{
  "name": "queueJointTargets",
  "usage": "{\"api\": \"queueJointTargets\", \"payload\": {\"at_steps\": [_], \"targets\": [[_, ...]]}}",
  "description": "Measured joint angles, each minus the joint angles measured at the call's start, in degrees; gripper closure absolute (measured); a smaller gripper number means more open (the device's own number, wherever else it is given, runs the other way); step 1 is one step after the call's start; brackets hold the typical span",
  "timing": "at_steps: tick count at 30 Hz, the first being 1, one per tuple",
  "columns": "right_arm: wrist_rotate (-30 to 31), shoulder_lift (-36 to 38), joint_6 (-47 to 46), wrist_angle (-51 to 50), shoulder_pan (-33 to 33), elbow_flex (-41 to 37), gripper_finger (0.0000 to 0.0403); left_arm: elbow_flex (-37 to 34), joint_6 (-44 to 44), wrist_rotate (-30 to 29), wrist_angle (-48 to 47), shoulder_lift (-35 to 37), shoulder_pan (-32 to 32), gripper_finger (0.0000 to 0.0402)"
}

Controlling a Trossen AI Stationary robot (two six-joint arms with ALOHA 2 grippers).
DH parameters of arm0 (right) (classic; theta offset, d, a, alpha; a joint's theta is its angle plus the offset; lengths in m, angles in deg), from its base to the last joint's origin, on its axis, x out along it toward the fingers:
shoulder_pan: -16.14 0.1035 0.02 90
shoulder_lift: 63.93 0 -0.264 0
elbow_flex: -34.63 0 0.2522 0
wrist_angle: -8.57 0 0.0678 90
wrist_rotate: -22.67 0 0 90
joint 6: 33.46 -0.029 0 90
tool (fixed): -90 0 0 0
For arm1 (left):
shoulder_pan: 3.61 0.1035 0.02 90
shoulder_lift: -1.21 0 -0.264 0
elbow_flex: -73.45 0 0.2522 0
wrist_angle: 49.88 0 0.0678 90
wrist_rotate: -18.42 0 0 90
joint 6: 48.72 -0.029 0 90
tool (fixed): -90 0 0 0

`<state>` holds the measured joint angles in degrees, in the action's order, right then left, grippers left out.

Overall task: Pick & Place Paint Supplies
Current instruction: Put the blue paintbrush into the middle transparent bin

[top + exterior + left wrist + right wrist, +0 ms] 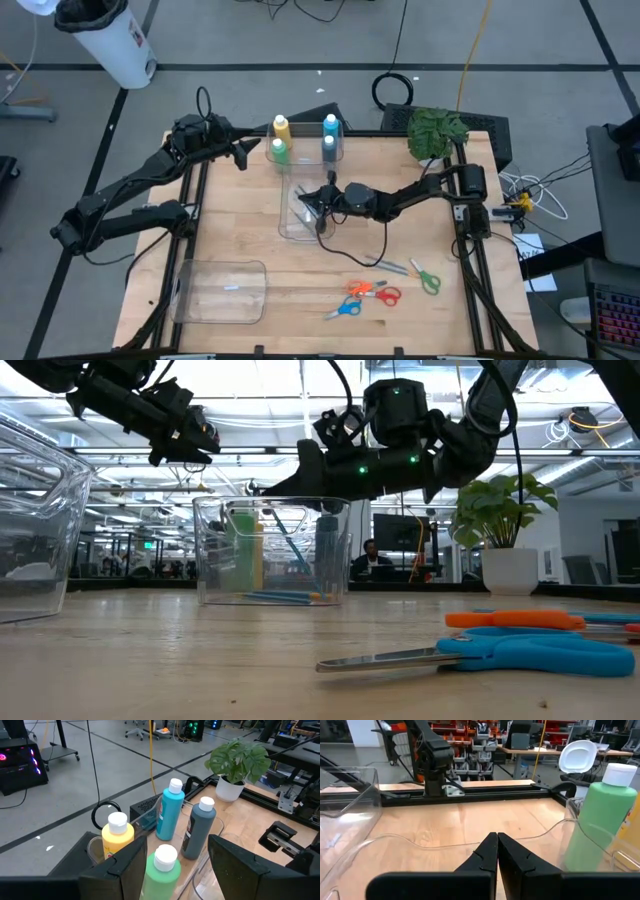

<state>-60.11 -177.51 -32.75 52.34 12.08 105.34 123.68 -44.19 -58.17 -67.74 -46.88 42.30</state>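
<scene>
Four white-capped paint bottles stand upright together at the table's far middle: yellow (280, 127), green (278, 150), light blue (330, 125), grey-blue (328, 146). My left gripper (175, 845) is open beside them, its fingers pointed at the green bottle (160, 875) without touching it. A clear bin (300, 210) stands mid-table, and thin blue-handled brushes (280, 597) lie on its bottom. My right gripper (308, 197) hovers over this bin, shut, with nothing between its fingers (496, 851).
Several scissors lie at the near right, orange (362, 288), blue (345, 308) and green (430, 282). A clear flat container (222, 292) sits at the near left. A potted plant (437, 130) stands at the far right corner.
</scene>
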Motion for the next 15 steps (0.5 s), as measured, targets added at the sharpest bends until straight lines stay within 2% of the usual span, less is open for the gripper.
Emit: {"api": "queueJointTargets", "payload": {"at_steps": [15], "targets": [[0.0, 0.0, -1.7, -0.9, 0.0, 0.0, 0.0403, 0.0, 0.0, 0.0, 0.0, 0.0, 0.0, 0.0188]]}}
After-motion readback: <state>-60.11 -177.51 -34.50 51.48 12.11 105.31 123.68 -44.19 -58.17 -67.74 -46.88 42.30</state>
